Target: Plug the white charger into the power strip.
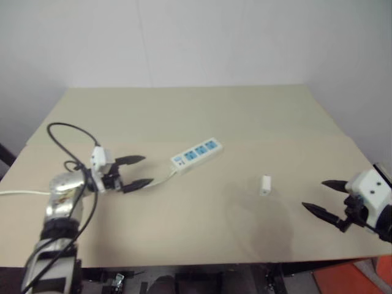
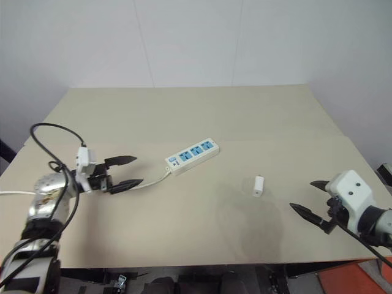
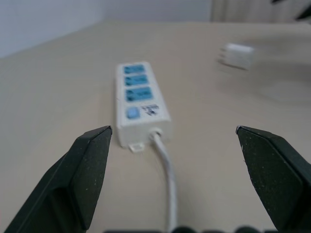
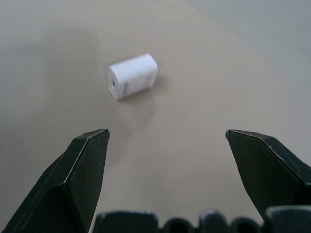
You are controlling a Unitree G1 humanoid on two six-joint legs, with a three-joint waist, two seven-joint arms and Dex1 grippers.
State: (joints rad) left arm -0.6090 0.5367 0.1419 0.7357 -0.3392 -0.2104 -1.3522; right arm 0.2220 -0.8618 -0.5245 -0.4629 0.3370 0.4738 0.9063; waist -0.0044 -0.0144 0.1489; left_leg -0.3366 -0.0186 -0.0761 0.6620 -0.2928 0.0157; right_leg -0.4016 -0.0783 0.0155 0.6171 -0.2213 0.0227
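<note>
The power strip (image 1: 196,154) lies flat near the middle of the beige table, its three blue sockets facing up and its thin white cord (image 1: 160,180) trailing toward my left side. My left gripper (image 1: 138,171) hovers open just short of the strip's cord end, pointing at it; in the left wrist view the power strip (image 3: 140,104) lies ahead between the open fingers. The white charger (image 1: 265,184) lies on its side to the right of the strip. Right of the charger and nearer the front edge, my right gripper (image 1: 321,196) stands open, aimed at the charger (image 4: 133,76), well apart from it.
The beige table (image 1: 202,110) ends at a white wall behind and drops off close to my right gripper. A black cable (image 1: 64,131) loops over my left arm. Something orange (image 1: 349,278) stands below the table's front right corner.
</note>
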